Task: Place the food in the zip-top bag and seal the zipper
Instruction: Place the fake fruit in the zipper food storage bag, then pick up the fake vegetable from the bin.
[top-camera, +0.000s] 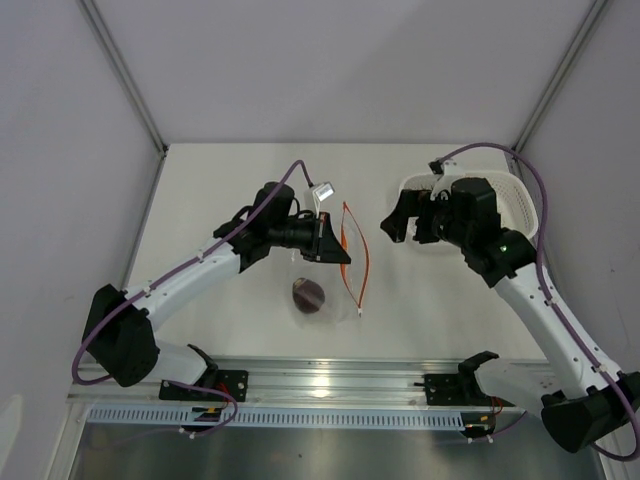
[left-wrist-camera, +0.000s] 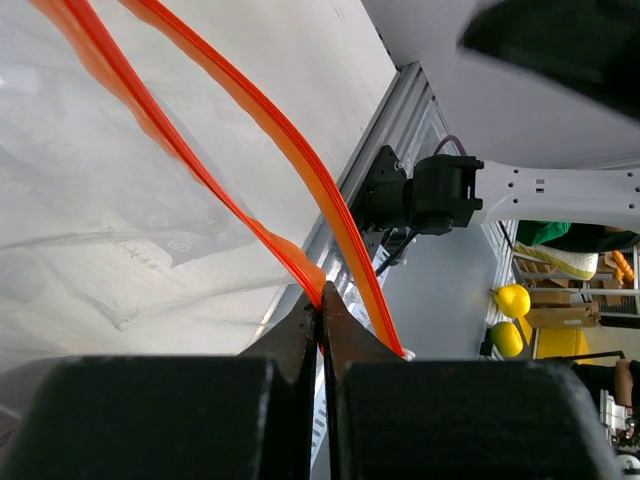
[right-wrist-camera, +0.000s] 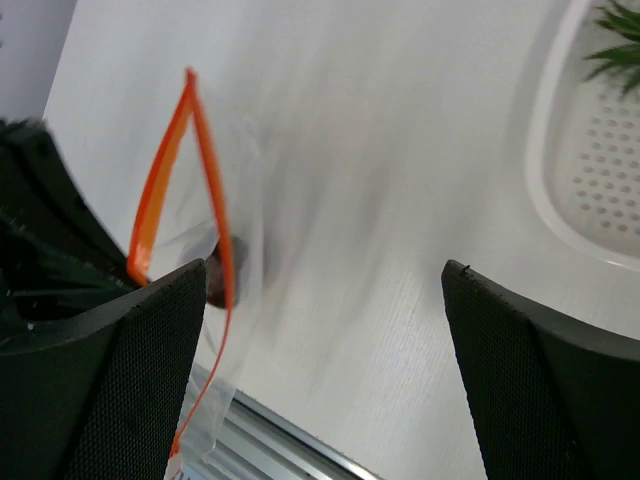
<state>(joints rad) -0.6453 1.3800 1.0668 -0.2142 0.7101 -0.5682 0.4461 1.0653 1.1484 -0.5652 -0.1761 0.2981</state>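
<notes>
step: loading, we're holding the bag mouth open
left pincer (left-wrist-camera: 322, 312): clamped on the zipper (left-wrist-camera: 335, 205) of the zip-top bag (top-camera: 338, 290)
right pincer (top-camera: 404, 226): wide open, empty, near the basket (top-camera: 518, 200)
food: purple fruit (top-camera: 308, 295) looks bagged; pineapple crown (right-wrist-camera: 618, 40) in basket
next: we reckon right fetches the pineapple

Each pincer is matte black. The left pincer (left-wrist-camera: 322, 322) has two blocky fingers narrowing to thin tips, and the right pincer (right-wrist-camera: 322, 275) has broad fingers (right-wrist-camera: 530, 380) with a fine woven texture. Behind each pincer sit black joint housings (top-camera: 275, 215), then smooth white arm links (top-camera: 200, 275). A purple cable (top-camera: 543, 215) runs back from each pincer along its arm. A small green light (top-camera: 505, 240) glows just behind the right pincer.
</notes>
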